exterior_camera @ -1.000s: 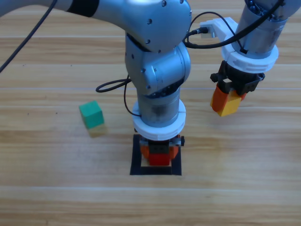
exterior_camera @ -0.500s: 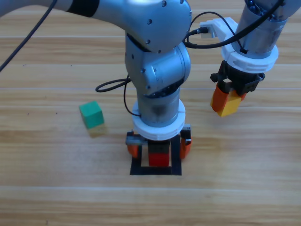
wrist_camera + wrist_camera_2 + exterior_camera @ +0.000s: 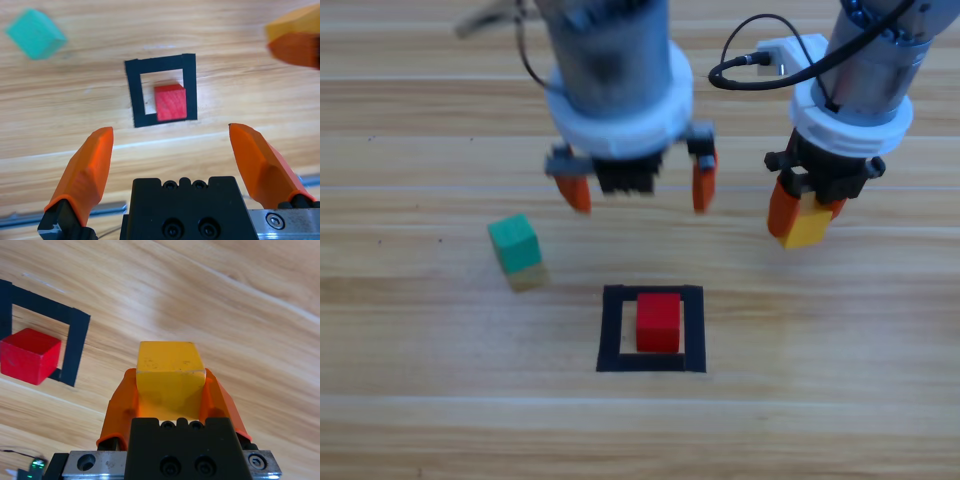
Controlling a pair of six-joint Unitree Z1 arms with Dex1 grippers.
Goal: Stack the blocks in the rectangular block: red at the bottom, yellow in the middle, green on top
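High view, right gripper (image 3: 798,222): we see it clamped on yellow (image 3: 807,228), up-right of red (image 3: 659,321).
Left gripper (image 3: 633,190): jaws apart, empty.
Nearer arm: we judge left.

The table (image 3: 420,420) is viewed from above, at a slant, with both arms entering from the top edge. Each wrist view is taken along its own jaws, close above the wood (the right one tilted more steeply). The taped square (image 3: 613,330) and the red cube (image 3: 658,322) are shared by all three views (image 3: 170,102) (image 3: 27,355).
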